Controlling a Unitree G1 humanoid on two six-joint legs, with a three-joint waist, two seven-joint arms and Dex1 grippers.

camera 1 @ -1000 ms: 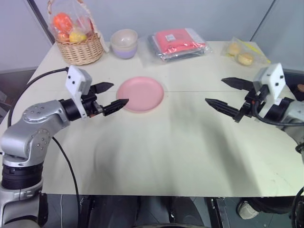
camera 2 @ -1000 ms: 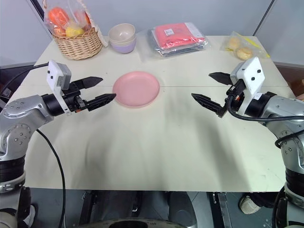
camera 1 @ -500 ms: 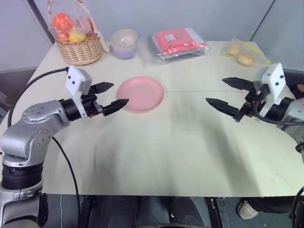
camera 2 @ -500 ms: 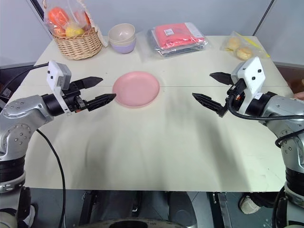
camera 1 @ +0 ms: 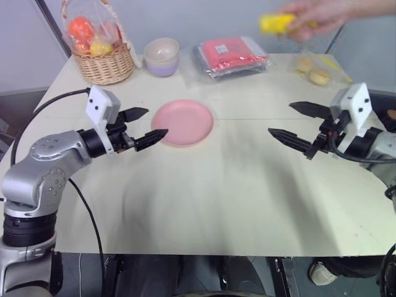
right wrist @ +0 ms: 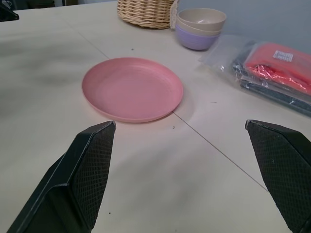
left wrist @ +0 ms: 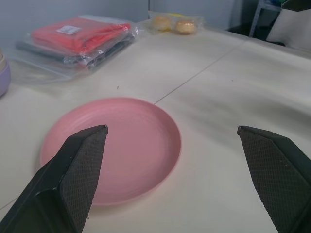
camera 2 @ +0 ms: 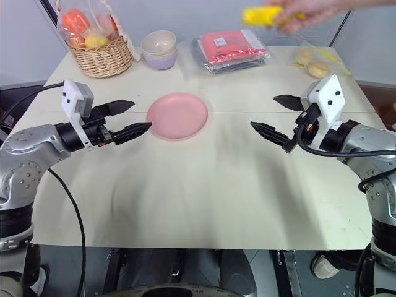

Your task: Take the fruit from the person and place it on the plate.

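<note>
Small bright yellow curved fruit (camera 2: pixel 263 15) is pinched in the person's bare hand (camera 2: pixel 304 10), in the air above the tabletop's far edge, toward the far right corner. Round flat pink plate (camera 1: pixel 183 122) sits bare at mid-table, left of centre, nearer the far edge. Left gripper (camera 1: pixel 143 126) has fingers spread, holding nothing, just beside the plate's left rim. Right gripper (camera 1: pixel 296 124) also spread wide and empty, near the right edge. Bare cream tabletop (camera 1: pixel 235 185) between the grippers and along the whole near edge.
</note>
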